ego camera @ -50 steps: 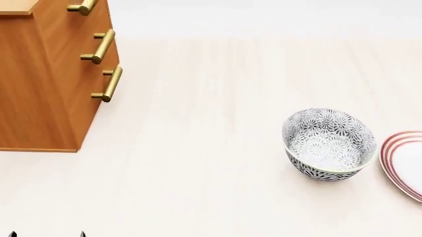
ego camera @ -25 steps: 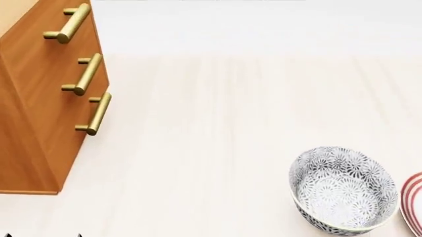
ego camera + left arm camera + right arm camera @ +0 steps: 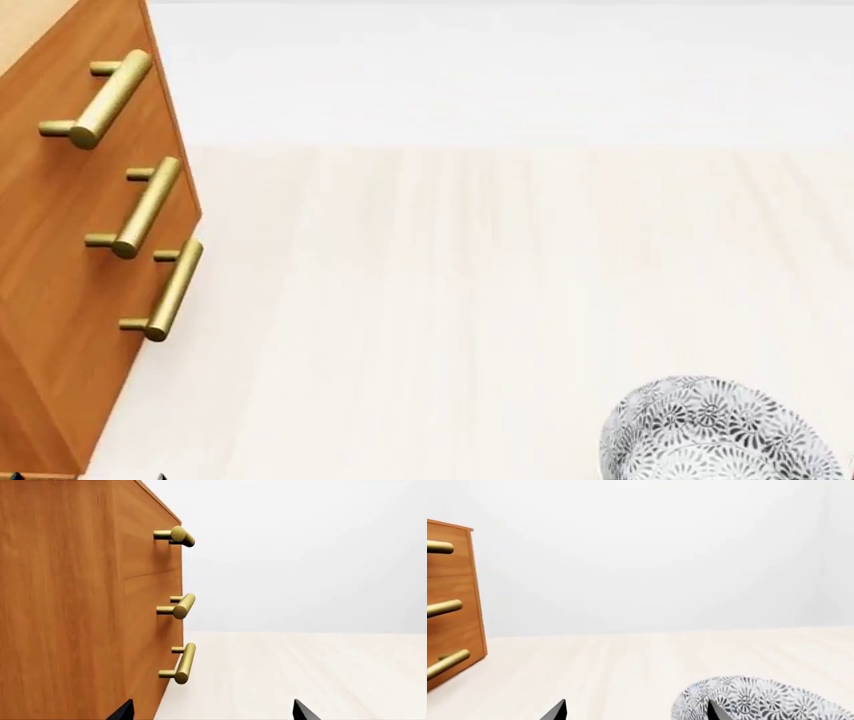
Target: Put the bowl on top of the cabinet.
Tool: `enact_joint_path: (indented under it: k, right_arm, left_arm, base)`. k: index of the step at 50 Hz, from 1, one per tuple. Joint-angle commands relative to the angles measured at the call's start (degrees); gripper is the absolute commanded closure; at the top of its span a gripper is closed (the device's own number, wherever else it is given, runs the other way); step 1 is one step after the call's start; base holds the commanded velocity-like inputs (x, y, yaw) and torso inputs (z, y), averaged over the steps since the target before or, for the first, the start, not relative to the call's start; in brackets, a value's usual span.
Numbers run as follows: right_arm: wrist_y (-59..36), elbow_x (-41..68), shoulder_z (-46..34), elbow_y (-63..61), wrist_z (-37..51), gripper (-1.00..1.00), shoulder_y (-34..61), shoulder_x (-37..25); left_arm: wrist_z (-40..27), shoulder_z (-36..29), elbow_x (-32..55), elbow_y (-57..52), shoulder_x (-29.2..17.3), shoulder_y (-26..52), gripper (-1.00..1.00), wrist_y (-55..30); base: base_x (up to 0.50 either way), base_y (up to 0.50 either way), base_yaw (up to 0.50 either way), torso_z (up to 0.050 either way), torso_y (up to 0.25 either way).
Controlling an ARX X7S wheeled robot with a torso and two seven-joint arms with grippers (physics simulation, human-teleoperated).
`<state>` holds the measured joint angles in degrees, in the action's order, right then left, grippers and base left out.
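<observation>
The bowl [image 3: 721,432], white with a grey floral pattern, stands on the pale wooden surface at the bottom right of the head view, cut off by the frame edge. In the right wrist view the bowl [image 3: 760,700] sits just ahead of my right gripper [image 3: 637,712], level with one fingertip; the gripper is open and holds nothing. The orange-brown cabinet [image 3: 60,300] fills the left edge of the head view. My left gripper [image 3: 212,712] is open and empty, close beside the cabinet [image 3: 67,605]. The cabinet's top is mostly out of view.
Three brass bar handles [image 3: 160,290] stick out from the cabinet's drawer fronts toward the middle. The pale wooden surface [image 3: 441,300] stretches between cabinet and bowl, ending at a plain white background. The cabinet's front edge [image 3: 457,585] shows far to one side in the right wrist view.
The head view has shifted: cabinet and bowl slid lower in the picture, and the red-ringed plate has left it. The bowl itself stays where it stood.
</observation>
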<state>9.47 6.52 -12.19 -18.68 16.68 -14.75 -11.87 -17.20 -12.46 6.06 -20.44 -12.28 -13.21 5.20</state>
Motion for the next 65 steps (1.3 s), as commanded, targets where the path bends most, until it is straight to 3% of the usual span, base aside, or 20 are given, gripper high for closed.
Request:
enact_joint_path:
  k: [1, 14, 28, 40, 44, 50, 56, 65]
  right_arm:
    - [-0.5, -0.17, -0.25, 0.47, 0.86, -1.0, 0.47, -0.03]
    - [0.76, 1.71, 0.19, -2.33, 1.27, -1.0, -1.61, -0.82]
    - [-10.88, 15.23, 7.69, -12.49, 8.37, -1.0, -3.12, -1.12]
    - [-2.74, 15.59, 9.18, -13.69, 5.6, -1.0, -7.61, -1.52]
    - [5.71, 13.29, 10.19, -13.31, 5.02, -1.0, -11.43, 0.68]
    - [6.58, 18.81, 10.45, -13.16, 3.22, -1.0, -11.79, -0.63]
    - [14.25, 22.87, 14.5, -11.54, 3.82, -1.0, -13.18, 2.56]
    - [9.85, 32.35, 14.45, -11.64, 5.85, -1.0, -12.55, -0.12]
  left_arm:
    - [-0.39, -0.25, 0.28, -0.09, -0.35, -0.05, -1.0, 0.04]
    - [-0.71, -0.73, 0.5, 0.45, -0.56, 0.44, -1.0, -0.12]
    - [-1.06, -1.18, 0.81, 1.06, -0.77, 1.15, -1.0, -0.53]
    - [-1.49, -1.76, 0.5, 1.06, -1.01, 1.22, -1.0, -0.51]
    - [-1.6, -1.9, 0.52, 1.17, -1.09, 1.26, -1.0, -0.53]
    - [-1.89, -1.89, 0.62, 0.93, -1.28, 1.1, -1.0, -0.37]
    - [-2.15, -1.95, 0.63, 0.7, -1.48, 0.92, -1.0, -0.25]
    - [-2.59, -2.35, 0.69, 0.93, -1.73, 1.2, -1.0, -0.45]
  base:
    - [0.0, 0.0, 0.0, 0.0, 0.0]
    - [0.0, 0.0, 0.0, 0.0, 0.0]
    - [0.0, 0.0, 0.0, 0.0, 0.0]
    - [0.0, 0.0, 0.0, 0.0, 0.0]
    - [0.0, 0.0, 0.0, 0.0, 0.0]
    - [0.0, 0.0, 0.0, 0.0, 0.0]
    - [0.0, 0.0, 0.0, 0.0, 0.0]
    - [0.0, 0.0, 0.0, 0.0, 0.0]
